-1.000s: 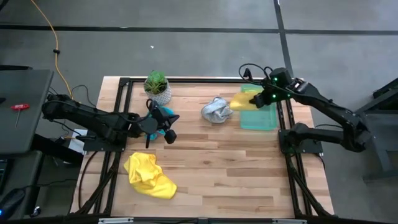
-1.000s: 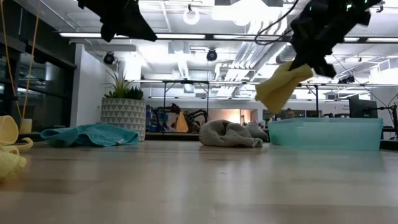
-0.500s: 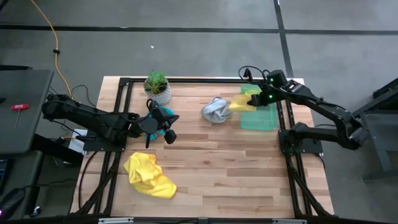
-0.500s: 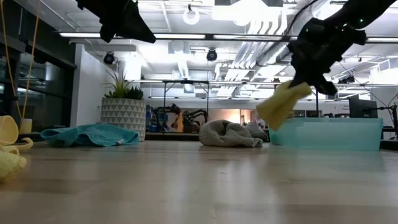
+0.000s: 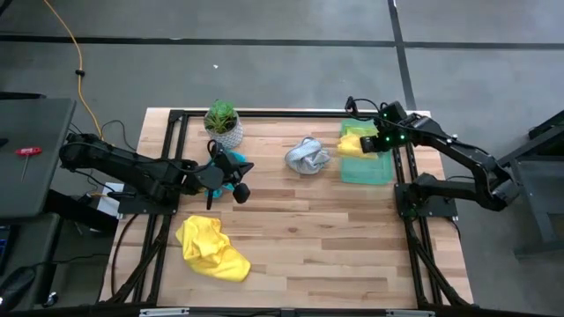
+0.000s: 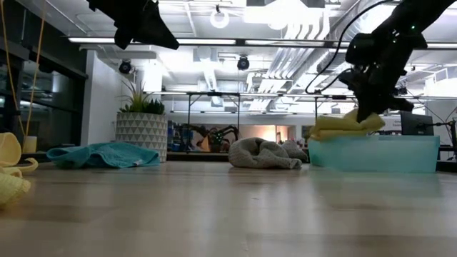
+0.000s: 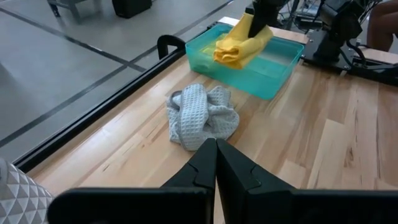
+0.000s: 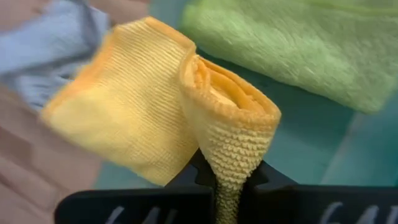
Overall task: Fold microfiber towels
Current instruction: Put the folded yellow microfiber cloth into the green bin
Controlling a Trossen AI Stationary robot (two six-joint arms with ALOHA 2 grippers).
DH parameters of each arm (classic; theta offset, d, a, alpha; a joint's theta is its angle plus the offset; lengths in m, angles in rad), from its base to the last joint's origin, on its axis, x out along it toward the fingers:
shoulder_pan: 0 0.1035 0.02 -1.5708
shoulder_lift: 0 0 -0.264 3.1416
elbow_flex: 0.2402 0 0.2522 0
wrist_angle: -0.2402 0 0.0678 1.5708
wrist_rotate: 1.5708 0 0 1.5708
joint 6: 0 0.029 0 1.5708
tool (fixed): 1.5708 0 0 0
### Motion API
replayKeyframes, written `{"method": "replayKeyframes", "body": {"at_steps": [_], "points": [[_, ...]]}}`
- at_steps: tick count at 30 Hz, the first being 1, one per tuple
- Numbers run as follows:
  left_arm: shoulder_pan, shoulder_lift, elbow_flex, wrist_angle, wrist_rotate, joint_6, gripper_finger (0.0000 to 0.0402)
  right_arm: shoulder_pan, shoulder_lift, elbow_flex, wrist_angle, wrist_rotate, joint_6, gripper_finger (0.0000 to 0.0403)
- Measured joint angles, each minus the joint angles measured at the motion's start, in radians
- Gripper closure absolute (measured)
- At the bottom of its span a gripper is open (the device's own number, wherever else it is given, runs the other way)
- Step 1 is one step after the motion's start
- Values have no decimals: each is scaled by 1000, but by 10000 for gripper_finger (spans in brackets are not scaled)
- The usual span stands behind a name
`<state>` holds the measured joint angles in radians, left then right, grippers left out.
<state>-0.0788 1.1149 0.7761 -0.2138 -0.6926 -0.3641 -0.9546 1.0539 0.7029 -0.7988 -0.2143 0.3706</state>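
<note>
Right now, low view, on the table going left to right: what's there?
Yellow towel → teal towel → plant pot → grey-white towel → folded yellow towel held by right hand over green tray.

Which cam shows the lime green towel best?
Right wrist view: the lime green towel fills the upper part, lying in the tray behind the yellow towel that the right tool pinches. High view shows only a sliver. Left wrist view shows only a bit; low view doesn't show it.
</note>
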Motion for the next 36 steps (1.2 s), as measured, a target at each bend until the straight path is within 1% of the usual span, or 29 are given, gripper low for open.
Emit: {"method": "replayKeyframes", "body": {"at_steps": [4, 11, 16, 26, 32, 36], "points": [[0, 0, 0, 0, 0, 0, 401, 0, 45, 0, -21, 49, -14, 403], [0, 0, 0, 0, 0, 0, 402, 1, 161, 1, 9, 136, -3, 403], [0, 0, 0, -1, 0, 0, 402, 1, 213, 1, 10, 168, 14, 403], [0, 0, 0, -35, 0, 0, 401, 0, 262, 1, -3, 247, 101, 403], [0, 0, 0, -38, -1, 0, 401, 0, 262, 1, -66, 344, 171, 402], [0, 0, 0, -38, -1, 0, 401, 0, 262, 1, -60, 340, 227, 397]]}}
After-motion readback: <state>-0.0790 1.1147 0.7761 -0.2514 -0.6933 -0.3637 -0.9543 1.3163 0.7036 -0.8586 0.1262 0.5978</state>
